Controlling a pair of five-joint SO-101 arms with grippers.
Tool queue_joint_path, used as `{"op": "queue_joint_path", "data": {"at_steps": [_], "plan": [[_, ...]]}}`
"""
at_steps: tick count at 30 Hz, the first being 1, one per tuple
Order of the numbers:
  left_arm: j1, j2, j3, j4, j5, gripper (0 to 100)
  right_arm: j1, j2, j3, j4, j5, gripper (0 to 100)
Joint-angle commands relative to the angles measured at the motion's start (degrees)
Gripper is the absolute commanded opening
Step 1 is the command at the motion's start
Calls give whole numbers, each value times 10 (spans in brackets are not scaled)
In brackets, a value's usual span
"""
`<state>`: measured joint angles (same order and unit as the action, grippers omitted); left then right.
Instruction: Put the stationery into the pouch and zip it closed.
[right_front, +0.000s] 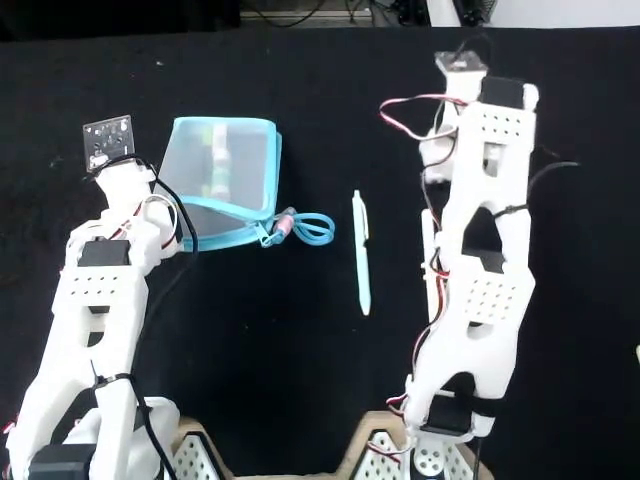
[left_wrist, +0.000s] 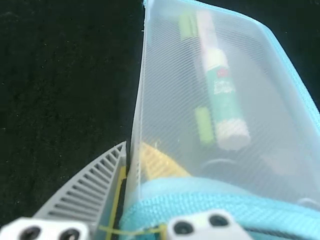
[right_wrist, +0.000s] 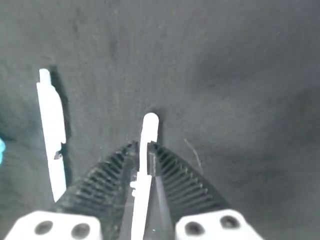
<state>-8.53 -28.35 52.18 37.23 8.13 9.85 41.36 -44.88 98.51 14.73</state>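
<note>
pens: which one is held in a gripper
The white pen clamped in the right gripper; the blue pen lies loose on the table, near the pouch.

lab: black-draped table (right_front: 300, 380), loose cables (right_front: 300, 14)

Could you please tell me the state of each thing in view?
Pouch: lying flat, zip apparently open.
Glue stick: inside pouch.
Table pen: lying loose beside pouch.
Held pen: clamped in right gripper.
Left gripper: shut on pouch edge.
Right gripper: shut on held pen.
</note>
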Motion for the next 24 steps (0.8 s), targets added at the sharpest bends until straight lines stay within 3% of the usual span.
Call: {"op": "queue_joint_path", "data": {"at_steps": [1,10,21,24], "plan": [[-10,13,11,17,10,30,1,19,17,-38,-40,12],[-10,13,11,17,9,30,-22,38,27,-23,-25,195],[-10,13,11,17,9,30,-15,154,-28,-40,-22,183],[-10,13,11,17,9,30,-10,182,-57,-38,4,105]]}}
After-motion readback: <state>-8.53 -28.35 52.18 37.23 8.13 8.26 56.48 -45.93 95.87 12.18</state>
